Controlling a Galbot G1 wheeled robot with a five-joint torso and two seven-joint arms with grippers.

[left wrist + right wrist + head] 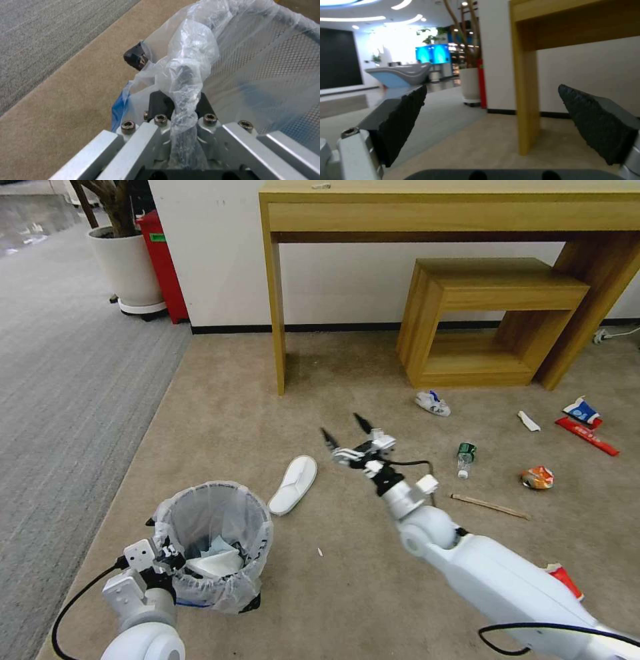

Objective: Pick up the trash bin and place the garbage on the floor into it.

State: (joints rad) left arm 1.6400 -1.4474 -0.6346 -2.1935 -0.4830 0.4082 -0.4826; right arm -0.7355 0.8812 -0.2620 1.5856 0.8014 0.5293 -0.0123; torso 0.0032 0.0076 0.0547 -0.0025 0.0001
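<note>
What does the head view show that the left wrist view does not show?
Head view alone: the white slipper, bottle and wooden stick on the floor, and the open right pincer raised above it. Left wrist view alone: the bin's mesh wall behind the bag. Both: the left pincer shut on the trash bin rim.

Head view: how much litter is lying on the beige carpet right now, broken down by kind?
Slipper: 1
Bottle: 1
Wooden stick: 1
Red bar wrapper: 1
Blue-white carton: 1
Crumpled wrappers: 2
Small white scraps: 2
Total: 9 pieces on the floor. One more red item by the right arm is too hidden to identify.
</note>
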